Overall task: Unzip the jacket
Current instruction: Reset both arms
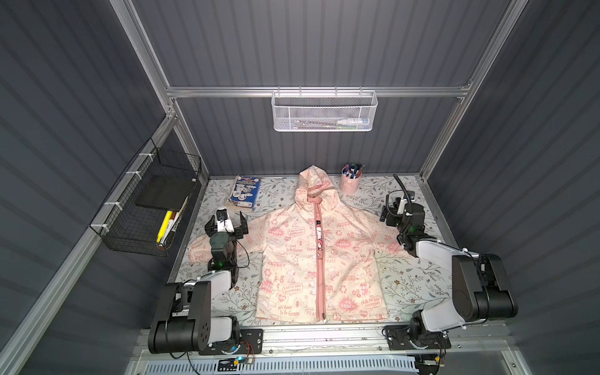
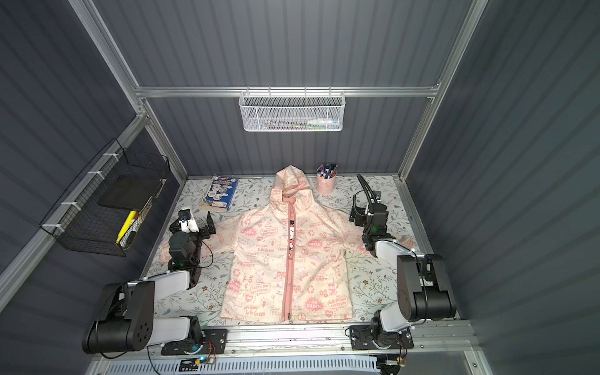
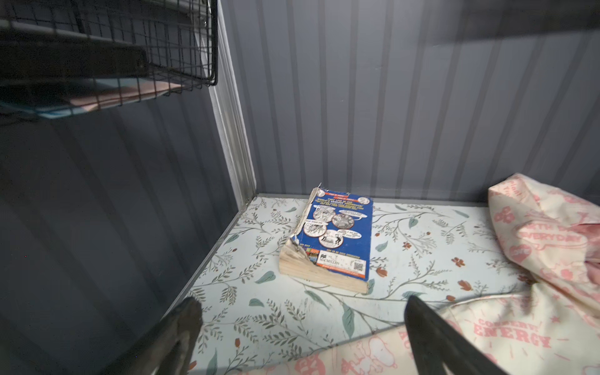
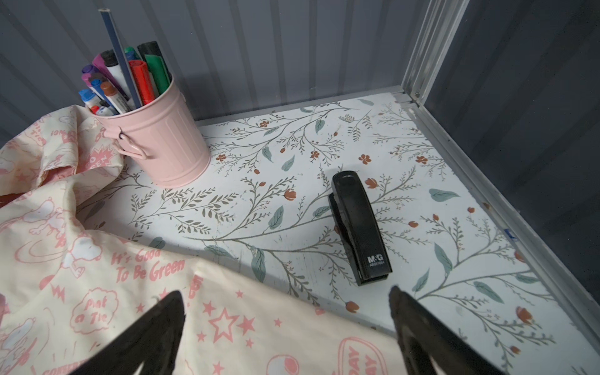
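The jacket (image 1: 319, 256) lay flat and face up in the middle of the flower-patterned bench (image 1: 406, 285), with its hood toward the back wall, its hem at the near edge and its sleeves spread to both sides. Its pink zipper (image 1: 319, 259) looked closed from neck to hem in both top views. The left pincer (image 3: 302, 303) was spread wide and gripped nothing. It hovered over the upper edge of the sleeve on its side and faced a worn blue book (image 3: 334, 240) that lay near the back corner. The right pincer (image 4: 285, 295) was also spread wide and empty, over the opposite sleeve. A black stapler (image 4: 358, 227) lay on the bare bench just beyond it. A pink bucket of markers (image 4: 162, 143) stood beside the hood, a small gap away from its fabric.
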Controlling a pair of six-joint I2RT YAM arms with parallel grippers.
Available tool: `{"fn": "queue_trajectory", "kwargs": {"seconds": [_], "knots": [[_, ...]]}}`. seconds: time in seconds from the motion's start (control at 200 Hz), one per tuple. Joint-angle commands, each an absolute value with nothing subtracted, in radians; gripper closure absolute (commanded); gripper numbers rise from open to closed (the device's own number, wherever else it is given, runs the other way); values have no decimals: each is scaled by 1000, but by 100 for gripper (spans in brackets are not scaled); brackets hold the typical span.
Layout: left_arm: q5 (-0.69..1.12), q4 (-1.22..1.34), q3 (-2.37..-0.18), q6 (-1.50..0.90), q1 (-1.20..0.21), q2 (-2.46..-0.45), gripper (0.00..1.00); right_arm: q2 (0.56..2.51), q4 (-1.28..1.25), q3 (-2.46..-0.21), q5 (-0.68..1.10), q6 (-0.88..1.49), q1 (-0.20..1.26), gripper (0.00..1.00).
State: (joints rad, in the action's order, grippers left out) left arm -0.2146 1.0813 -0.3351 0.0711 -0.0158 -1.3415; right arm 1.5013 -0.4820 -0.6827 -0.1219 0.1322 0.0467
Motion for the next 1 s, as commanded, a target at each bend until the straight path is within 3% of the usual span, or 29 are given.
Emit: {"fn": "queue_trajectory", "kwargs": {"seconds": [0.0,0.46,0.585,0.996], "knots": [[-145,1174,-310,11,-8,-1356,1,1447,-433,-674,-107,112,46,1],[-83,1611,-282,-16,0,-1698,1,1396,-516,-535,-93,85,20,1],[-125,1378,-397,-30,0,-1705,1,1438,-637,-494,-82,80,5,1],[-136,1350,-405,-26,-2,-1695,1,1577,-970,-381,-43,74,-14,1]]}}
